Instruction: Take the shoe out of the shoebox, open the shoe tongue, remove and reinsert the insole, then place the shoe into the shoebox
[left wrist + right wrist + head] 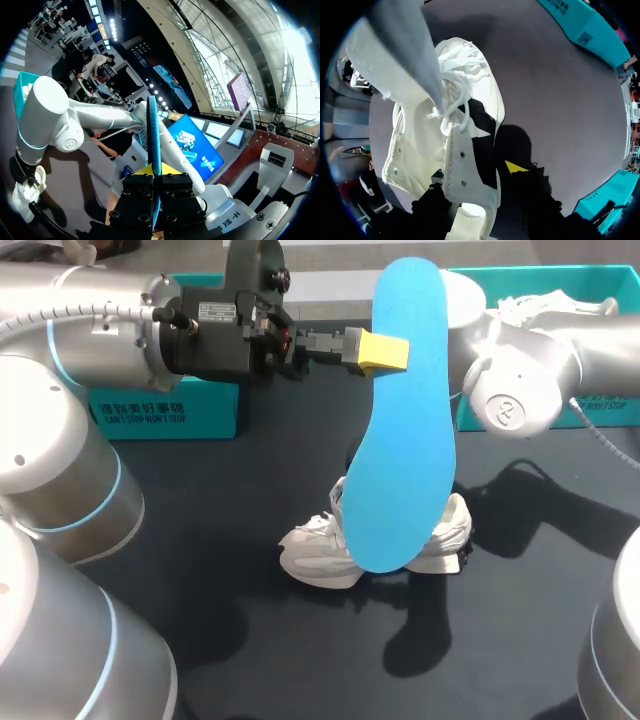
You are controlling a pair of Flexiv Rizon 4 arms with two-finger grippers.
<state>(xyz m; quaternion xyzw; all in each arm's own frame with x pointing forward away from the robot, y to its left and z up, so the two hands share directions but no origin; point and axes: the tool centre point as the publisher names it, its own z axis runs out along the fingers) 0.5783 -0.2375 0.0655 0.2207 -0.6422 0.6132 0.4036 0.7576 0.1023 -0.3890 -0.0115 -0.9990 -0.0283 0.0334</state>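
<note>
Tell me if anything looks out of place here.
Only the blue insole: it is out of the white shoe, held upright by the left pincer, over the shoe on the table. That fits the task; nothing looks damaged.

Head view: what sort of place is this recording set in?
Probably a tabletop robot station set up for shoe handling: a dark matte table, teal cardboard shoeboxes at its far side, and the left gripper holding a bright blue insole above a white lace-up sneaker.
</note>
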